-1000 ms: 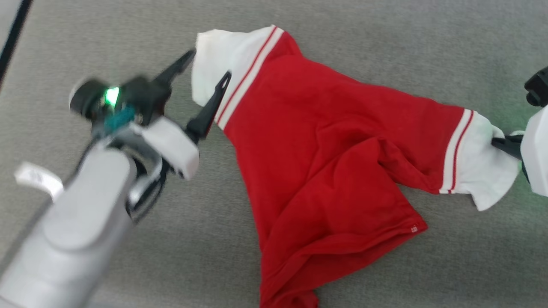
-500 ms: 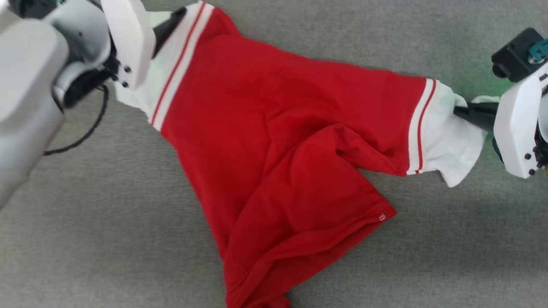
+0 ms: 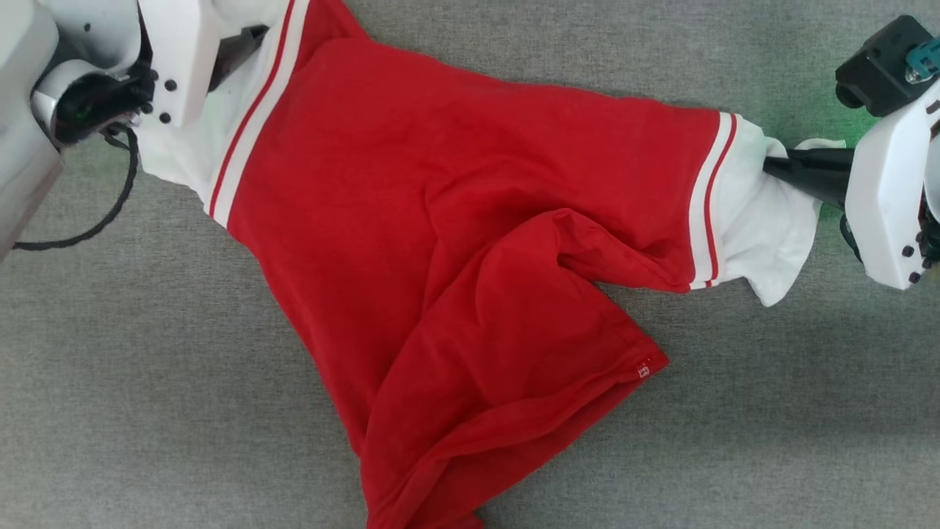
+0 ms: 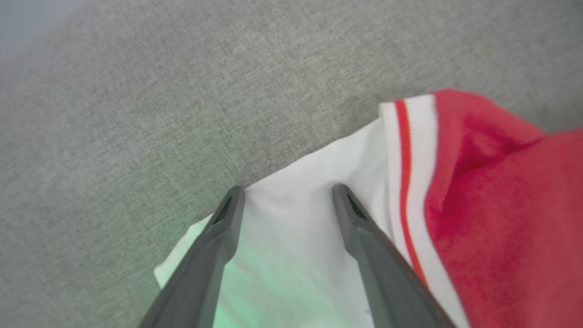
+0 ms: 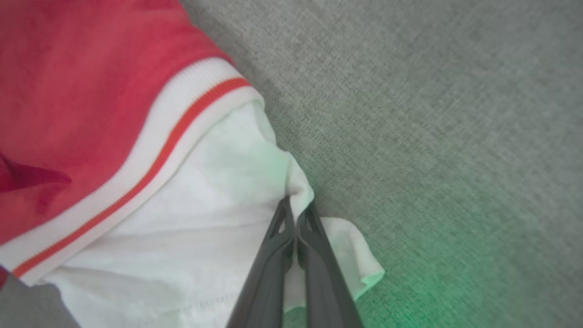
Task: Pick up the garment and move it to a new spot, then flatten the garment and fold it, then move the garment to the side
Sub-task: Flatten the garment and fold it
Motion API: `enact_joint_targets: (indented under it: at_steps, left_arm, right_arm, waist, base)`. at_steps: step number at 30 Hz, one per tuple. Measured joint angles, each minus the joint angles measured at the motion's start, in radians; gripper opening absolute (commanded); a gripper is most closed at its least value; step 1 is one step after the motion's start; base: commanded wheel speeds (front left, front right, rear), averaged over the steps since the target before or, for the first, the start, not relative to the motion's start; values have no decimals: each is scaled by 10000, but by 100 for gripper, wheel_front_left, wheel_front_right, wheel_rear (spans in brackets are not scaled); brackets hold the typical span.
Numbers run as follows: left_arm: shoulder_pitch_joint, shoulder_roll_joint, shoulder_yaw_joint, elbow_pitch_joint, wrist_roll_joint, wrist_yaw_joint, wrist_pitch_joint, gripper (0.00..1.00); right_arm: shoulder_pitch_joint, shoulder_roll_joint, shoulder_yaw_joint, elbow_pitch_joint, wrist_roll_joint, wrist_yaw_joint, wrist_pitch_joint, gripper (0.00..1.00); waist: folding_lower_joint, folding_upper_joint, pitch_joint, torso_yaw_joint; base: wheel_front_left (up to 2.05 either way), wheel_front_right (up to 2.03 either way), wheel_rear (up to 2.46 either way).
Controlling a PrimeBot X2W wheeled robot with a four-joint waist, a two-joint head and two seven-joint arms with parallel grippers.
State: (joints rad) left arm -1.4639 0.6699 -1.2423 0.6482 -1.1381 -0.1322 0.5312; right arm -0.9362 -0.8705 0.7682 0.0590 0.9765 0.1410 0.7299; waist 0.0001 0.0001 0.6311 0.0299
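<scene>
The garment (image 3: 411, 191) lies crumpled on the grey surface: a red body, white sleeves with red-striped trim, and its lower part folded over itself. A small white letter-like mark shows at the folded hem corner. My left gripper (image 4: 287, 191) is open, its two fingers straddling the white left sleeve (image 4: 291, 237) close to the cloth. In the head view that arm's white wrist housing (image 3: 176, 51) covers the sleeve at the upper left. My right gripper (image 3: 771, 165) is shut on the edge of the white right sleeve (image 3: 764, 220), with the cloth pinched between its fingertips (image 5: 295, 205).
Grey fabric-like surface (image 3: 147, 367) spreads all around the garment. A black cable (image 3: 110, 213) loops from my left arm over the surface at the left. A small white tag (image 3: 644, 369) marks the folded hem corner.
The head camera has shifted. My left gripper has swung from beside the left sleeve to over it, still open. The right gripper stays shut on the right sleeve.
</scene>
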Motion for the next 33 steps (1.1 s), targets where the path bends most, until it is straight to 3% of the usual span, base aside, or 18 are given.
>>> enact_joint_targets:
  at_steps: [9, 10, 11, 12, 13, 21, 24, 33]
  left_arm:
    - [-134, -15, -113, 247, -385, 2, 142, 100]
    - [-134, -2, -113, 190, -441, 2, 278, 92]
    - [-137, 25, -111, 121, -525, 8, 422, 58]
    - [-140, 67, -111, 29, -568, 17, 512, 39]
    - [-141, 127, -111, -79, -616, 19, 593, 0]
    - [-66, 255, -192, -518, -984, 31, 828, 0]
    - [32, 255, -242, -535, -1028, 31, 464, 0]
    - [476, 203, -151, -236, -1730, 2, -2326, 0]
  right_arm:
    - [-270, -8, 209, -36, 92, 21, -104, 0]
    - [-278, -10, 230, -35, 92, 21, -134, 0]
    - [-279, -4, 247, -25, 94, 21, -184, 0]
    - [-286, 2, 257, -19, 94, 21, -203, 0]
    - [-304, 4, 280, -6, 96, 21, -232, 0]
    - [-372, -8, 378, 73, 169, 23, -382, 0]
    - [-380, 0, 364, 151, 163, 17, -633, 0]
    - [-439, 173, -362, 849, 180, -75, -1898, 0]
  waist:
    - [0, 0, 147, -149]
    - [0, 0, 141, -162]
    - [-1, 0, 136, -177]
    - [0, 0, 132, -188]
    - [-1, 0, 127, -195]
    - [0, 0, 73, -194]
    - [0, -1, -30, -186]
    - [-1, -1, -805, -185]
  base:
    - [0, 0, 0]
    - [0, 0, 0]
    - [0, 0, 0]
    - [0, 0, 0]
    - [0, 0, 0]
    - [0, 0, 0]
    - [0, 0, 0]
    - [0, 0, 0]
